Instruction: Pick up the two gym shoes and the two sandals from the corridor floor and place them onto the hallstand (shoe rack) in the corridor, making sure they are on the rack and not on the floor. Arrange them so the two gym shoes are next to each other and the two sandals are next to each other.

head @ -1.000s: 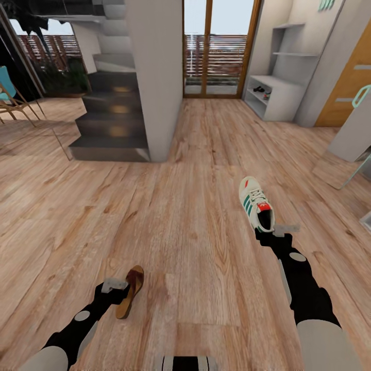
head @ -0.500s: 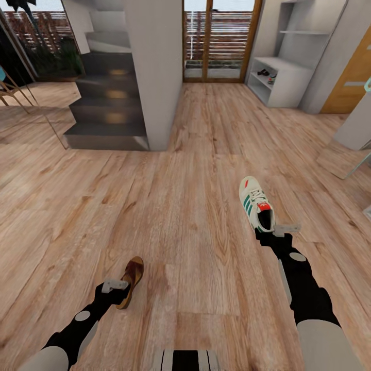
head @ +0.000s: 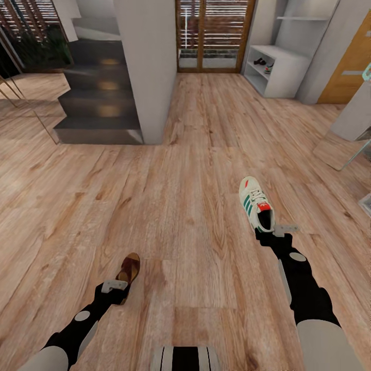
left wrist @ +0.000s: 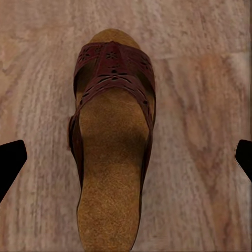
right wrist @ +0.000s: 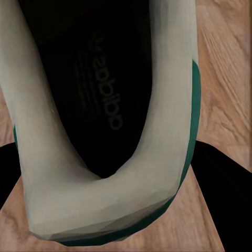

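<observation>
A dark brown sandal (head: 129,269) with a tan footbed (left wrist: 107,173) lies flat on the corridor floor (head: 196,206). My left gripper (head: 117,287) is open over its rear half, and its black fingertips (left wrist: 10,160) stand wide apart on either side of the sandal without touching it. A white gym shoe (head: 254,202) with green stripes and a red tongue points away from me. My right gripper (head: 272,230) is shut on its heel (right wrist: 105,210), one finger on each side. The hallstand (head: 282,77) stands far off at the back right, with a dark shoe and a lighter one on its shelf.
A grey pillar (head: 145,72) and dark stairs (head: 98,103) stand at the back left. A glazed wooden door (head: 214,36) closes the far end, beside an orange door (head: 350,67). A glass panel (head: 345,149) stands at the right. Open floor lies between me and the hallstand.
The whole view has shifted, so the camera moved. The sandal shifted with the floor and now lies a little farther forward under my left gripper. The gym shoe kept its place in my right gripper.
</observation>
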`<state>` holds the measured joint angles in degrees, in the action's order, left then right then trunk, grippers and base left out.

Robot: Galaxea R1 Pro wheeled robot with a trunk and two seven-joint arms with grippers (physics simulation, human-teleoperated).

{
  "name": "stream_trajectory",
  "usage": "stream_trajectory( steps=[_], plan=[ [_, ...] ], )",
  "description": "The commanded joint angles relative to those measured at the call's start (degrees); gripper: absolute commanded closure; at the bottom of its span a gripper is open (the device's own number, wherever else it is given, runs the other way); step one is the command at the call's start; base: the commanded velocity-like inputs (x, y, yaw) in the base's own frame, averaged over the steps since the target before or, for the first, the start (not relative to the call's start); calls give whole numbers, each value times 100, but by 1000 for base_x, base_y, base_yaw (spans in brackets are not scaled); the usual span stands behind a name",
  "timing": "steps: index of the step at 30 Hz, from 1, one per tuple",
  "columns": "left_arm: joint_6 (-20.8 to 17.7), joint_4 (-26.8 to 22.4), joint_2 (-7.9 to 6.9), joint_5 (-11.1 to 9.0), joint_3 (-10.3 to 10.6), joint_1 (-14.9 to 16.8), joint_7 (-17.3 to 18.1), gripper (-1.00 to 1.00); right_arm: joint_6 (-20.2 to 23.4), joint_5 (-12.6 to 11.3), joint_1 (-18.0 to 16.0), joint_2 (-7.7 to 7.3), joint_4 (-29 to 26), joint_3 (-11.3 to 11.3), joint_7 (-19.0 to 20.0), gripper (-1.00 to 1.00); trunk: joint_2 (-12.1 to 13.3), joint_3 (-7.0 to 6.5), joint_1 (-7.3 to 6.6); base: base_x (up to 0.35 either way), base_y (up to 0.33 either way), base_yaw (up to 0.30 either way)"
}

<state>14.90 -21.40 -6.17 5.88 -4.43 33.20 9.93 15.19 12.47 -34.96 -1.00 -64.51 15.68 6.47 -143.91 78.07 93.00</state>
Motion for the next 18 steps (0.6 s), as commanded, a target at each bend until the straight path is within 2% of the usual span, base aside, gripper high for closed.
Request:
stream_trajectory(
  steps=[1, 8, 18],
  plan=[
    [25, 3, 0, 61, -51, 3, 28, -100, 27, 61, -2, 3, -9, 14, 48, 100, -2, 5, -1, 0, 0, -40],
    [206, 1, -3, 68, -64, 3, -21, -100, 17, 55, -3, 6, -109, 11, 49, 100, -2, 9, -1, 0, 0, -14],
    [278, -5, -19, 71, -86, 3, -35, -100, 12, 54, -2, 11, -288, 5, 48, 100, -15, 231, 25, 0, 0, -1]
  ],
)
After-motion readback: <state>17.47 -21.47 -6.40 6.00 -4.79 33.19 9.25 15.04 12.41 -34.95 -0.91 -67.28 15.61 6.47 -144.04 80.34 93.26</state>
